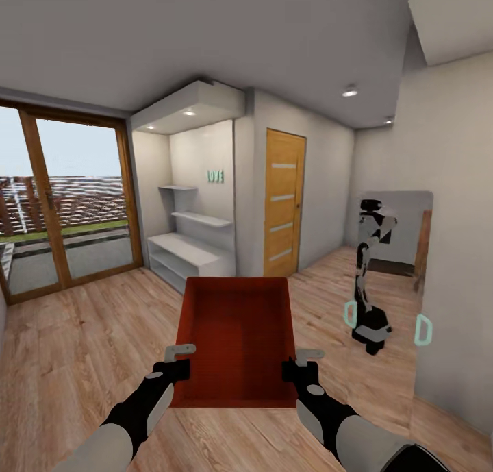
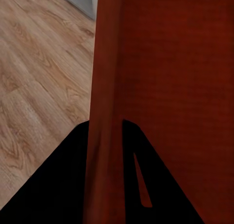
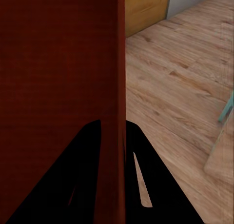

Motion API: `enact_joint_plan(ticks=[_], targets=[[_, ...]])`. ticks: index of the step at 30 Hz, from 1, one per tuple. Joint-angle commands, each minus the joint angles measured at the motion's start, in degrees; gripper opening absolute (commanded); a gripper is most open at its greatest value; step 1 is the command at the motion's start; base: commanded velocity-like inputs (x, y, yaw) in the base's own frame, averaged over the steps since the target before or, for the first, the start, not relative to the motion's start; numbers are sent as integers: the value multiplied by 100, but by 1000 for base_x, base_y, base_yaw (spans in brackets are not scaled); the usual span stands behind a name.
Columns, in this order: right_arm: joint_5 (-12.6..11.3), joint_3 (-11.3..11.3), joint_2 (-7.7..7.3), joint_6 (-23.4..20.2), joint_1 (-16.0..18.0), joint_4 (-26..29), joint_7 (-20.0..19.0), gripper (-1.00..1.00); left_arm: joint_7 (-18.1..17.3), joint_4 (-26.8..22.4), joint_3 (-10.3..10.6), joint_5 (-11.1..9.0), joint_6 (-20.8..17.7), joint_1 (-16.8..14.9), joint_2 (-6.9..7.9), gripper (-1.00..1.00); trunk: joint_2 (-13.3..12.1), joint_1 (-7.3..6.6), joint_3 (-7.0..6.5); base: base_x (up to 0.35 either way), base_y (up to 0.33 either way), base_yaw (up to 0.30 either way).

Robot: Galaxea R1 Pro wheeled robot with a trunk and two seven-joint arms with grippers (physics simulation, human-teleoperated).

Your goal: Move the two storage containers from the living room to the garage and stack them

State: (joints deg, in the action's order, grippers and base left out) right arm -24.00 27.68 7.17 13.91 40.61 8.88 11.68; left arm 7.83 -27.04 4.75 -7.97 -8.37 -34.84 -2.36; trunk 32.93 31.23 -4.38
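Carrying one storage container (image 1: 236,335) out in front of the trunk, above the light wood plank floor (image 1: 82,335), open top up and roughly level, presumably so the bin rides steady during the drive toward the garage. Left gripper (image 1: 179,362) clamped on the container's left wall near the corner closest to the robot; right gripper (image 1: 299,364) clamped on the right wall at the matching spot. In each wrist view, the thin orange-red wall (image 2: 105,87) runs straight between the two dark fingers (image 2: 58,185), one finger inside the bin and one outside, closed against it, same on the right (image 3: 114,87). A two-sided pinch like this likely keeps the bin from tipping or twisting, since neither claw supports it from beneath. Relative to the container: wooden door (image 1: 283,205) beyond its far edge and slightly to the right, white shelving (image 1: 192,249) beyond its far-left corner, glass doors (image 1: 68,205) well off to the left, a mirror (image 1: 394,253) on the wall to the right showing the robot's reflection. Wood flooring here, no grey concrete, so judged mid-transport with no container yet placed in the garage
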Motion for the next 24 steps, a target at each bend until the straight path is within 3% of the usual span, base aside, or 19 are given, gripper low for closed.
enact_joint_plan(ticks=[1,24], targets=[[-69,-26,-172,15,0,-378,0,-100,78,-30,-114,-3,-33,-5,119,-100,3,5,1,322,0,3],[-69,-26,-164,15,0,-378,1,-100,78,-26,-123,-4,-36,-5,122,-100,3,5,1,322,0,0]])
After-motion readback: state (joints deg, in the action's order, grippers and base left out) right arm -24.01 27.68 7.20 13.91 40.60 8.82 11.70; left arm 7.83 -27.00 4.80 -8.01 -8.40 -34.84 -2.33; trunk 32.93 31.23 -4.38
